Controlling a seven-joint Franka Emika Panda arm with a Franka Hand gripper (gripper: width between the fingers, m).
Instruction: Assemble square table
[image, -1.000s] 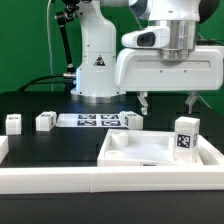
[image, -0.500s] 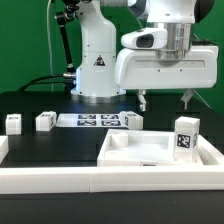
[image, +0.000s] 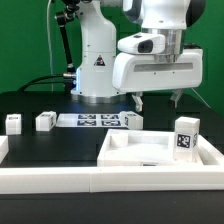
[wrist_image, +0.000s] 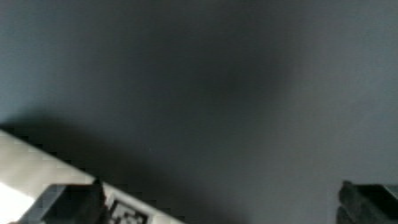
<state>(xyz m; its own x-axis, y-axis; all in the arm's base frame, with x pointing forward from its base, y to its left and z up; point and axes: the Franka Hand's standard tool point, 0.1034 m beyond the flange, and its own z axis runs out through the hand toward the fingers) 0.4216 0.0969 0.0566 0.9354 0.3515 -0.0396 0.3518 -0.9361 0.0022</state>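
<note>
Well away from the white-bodied two-finger claw (image: 159, 100), toward the exterior view's left: a small white plastic block leg (image: 13, 123) with a black-and-white tag, then a second block leg (image: 45, 121), both loose on the black work surface (image: 60, 150). Closer, lower than the claw: the thin flat white marker board (image: 95, 120), plus a third block leg (image: 133, 120) nearly beneath it. Hangs above these with jaws spread wide, gripping nothing. Lower than the claw and nearer the camera: the large white square plastic tray-like table top with raised rim (image: 140, 150), bare inside. Toward the exterior view's right of the claw: a fourth block leg (image: 185, 137), upright at that top's corner; cannot tell whether fastened. Looks barely begun: three legs plainly unattached, fitting of those three probably ahead.
</note>
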